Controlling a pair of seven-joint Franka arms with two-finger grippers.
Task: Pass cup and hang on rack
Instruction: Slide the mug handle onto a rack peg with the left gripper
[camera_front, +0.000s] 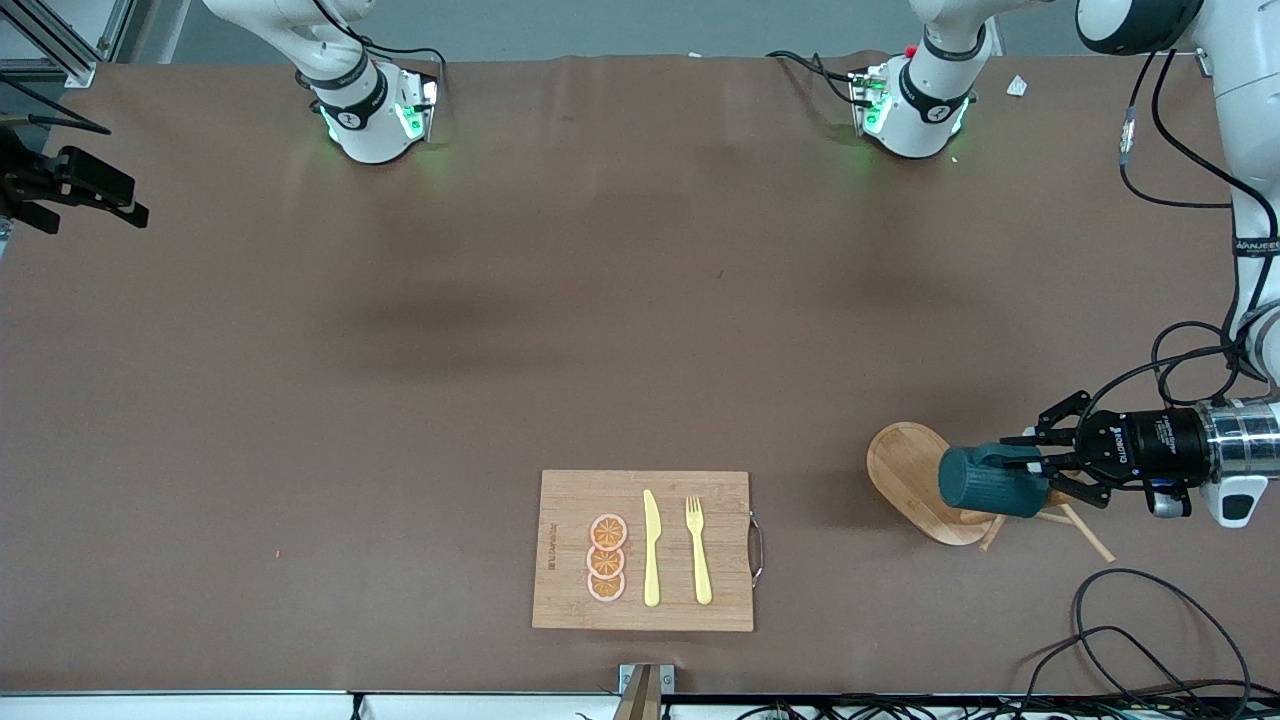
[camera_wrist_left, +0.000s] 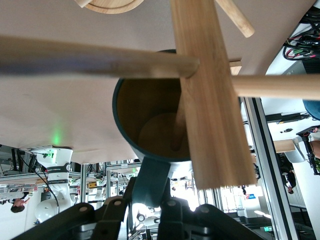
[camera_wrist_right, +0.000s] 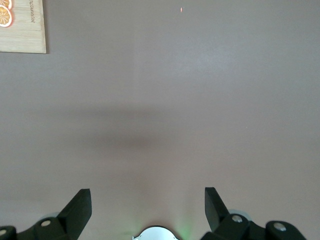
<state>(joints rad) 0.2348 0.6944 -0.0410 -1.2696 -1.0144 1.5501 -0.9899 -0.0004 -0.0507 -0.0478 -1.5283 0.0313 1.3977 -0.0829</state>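
Note:
The dark teal cup (camera_front: 985, 480) hangs on its side over the rack (camera_front: 905, 465), a wooden mug tree with an oval base toward the left arm's end of the table. My left gripper (camera_front: 1020, 465) is shut on the cup's handle (camera_wrist_left: 152, 182). In the left wrist view the cup (camera_wrist_left: 145, 115) turns its mustard-yellow mouth toward the rack's post (camera_wrist_left: 210, 100), with a peg (camera_wrist_left: 100, 60) crossing its rim. Another thin peg shows against the yellow inside. My right gripper (camera_front: 130, 200) waits open and holds nothing, over the table's edge at the right arm's end; it (camera_wrist_right: 147, 205) looks down on bare table.
A bamboo cutting board (camera_front: 640, 550) with orange slices, a yellow knife and a fork lies nearer the front camera, mid-table; its corner (camera_wrist_right: 22, 30) shows in the right wrist view. Black cables (camera_front: 1130, 640) loop on the table near the rack, nearer the camera.

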